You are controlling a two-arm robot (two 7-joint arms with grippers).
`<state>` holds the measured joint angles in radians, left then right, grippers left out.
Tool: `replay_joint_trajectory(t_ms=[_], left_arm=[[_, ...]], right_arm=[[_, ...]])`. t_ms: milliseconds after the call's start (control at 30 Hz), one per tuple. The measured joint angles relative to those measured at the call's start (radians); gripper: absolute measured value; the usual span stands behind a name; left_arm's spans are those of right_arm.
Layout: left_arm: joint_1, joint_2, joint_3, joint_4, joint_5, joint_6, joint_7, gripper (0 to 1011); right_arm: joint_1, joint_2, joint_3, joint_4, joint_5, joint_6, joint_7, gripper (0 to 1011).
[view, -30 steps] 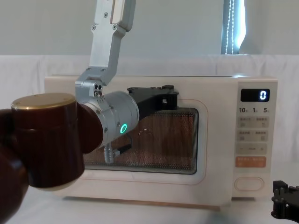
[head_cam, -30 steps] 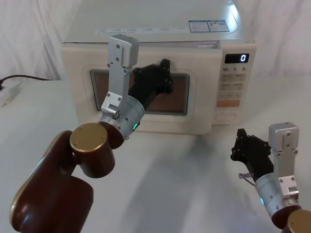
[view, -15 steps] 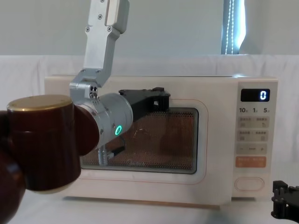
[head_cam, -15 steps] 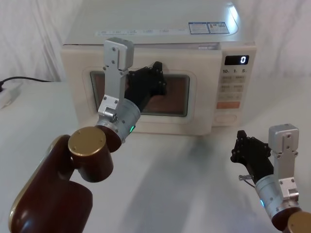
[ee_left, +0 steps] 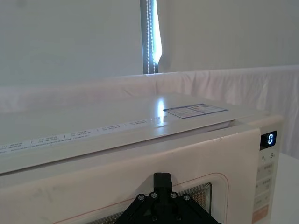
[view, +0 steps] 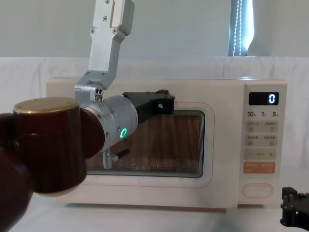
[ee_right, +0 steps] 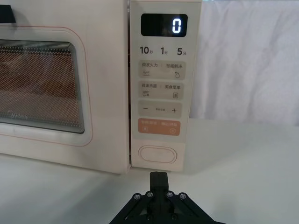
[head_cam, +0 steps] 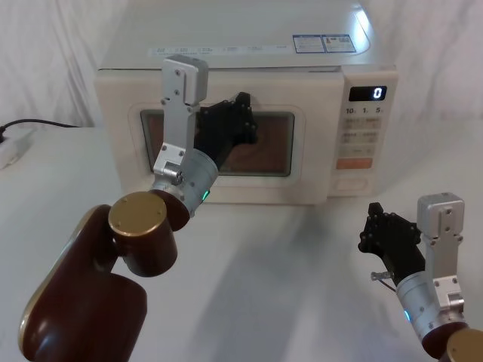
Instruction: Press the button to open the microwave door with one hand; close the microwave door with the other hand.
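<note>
A: What's the setup?

B: White table [head_cam: 287,286] w/ white curtains behind. Nearest on the right, the right gripper [head_cam: 386,234] hangs low over the table, well short of the microwave front. In the right wrist view its fingers [ee_right: 158,179] look pressed together, nothing btwn them.

A: And the left?

B: Left gripper [view: 161,101] is farther in, up at the microwave door [view: 186,181], at the top edge of the window, left of centre. Can't tell if it's clenched or released; fingers aren't clear from any angle. Touching the door or just off it? Can't say either.

A: Door itself?

B: Looks slightly proud of the control panel [ee_right: 164,79] in the right wrist view, so still slightly ajar. Mesh window [ee_right: 37,84] w/ thin orange outline.

A: Button?

B: Button [ee_right: 159,154] is at the bottom of the panel, far right of the front, below the orange key strip [ee_right: 159,127]. Right gripper is near it but apart, lower and closer to the robot. Display [head_cam: 367,92] reads 0.

A: Anything else?

B: Black cable [head_cam: 38,121] on the table, far left.
</note>
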<state>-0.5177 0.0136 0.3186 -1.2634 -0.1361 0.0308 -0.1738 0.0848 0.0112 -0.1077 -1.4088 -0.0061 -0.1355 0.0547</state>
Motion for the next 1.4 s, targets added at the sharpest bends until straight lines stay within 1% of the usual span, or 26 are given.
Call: replay_joint_trajectory(t_ms=[333, 867, 1400], left_arm=[[-0.026, -0.01, -0.003, 0.035, 0.008, -0.012, -0.013, 0], [-0.045, -0.017, -0.004, 0.064, 0.008, -0.018, -0.028, 0], [-0.063, -0.023, 0.001, 0.097, -0.003, -0.026, -0.044, 0]], right_arm=[[0.0, 0.0, 0.0, 0.0, 0.0, 0.0, 0.0, 0], [0.0, 0.0, 0.0, 0.0, 0.0, 0.0, 0.0, 0], [0.0, 0.0, 0.0, 0.0, 0.0, 0.0, 0.0, 0]])
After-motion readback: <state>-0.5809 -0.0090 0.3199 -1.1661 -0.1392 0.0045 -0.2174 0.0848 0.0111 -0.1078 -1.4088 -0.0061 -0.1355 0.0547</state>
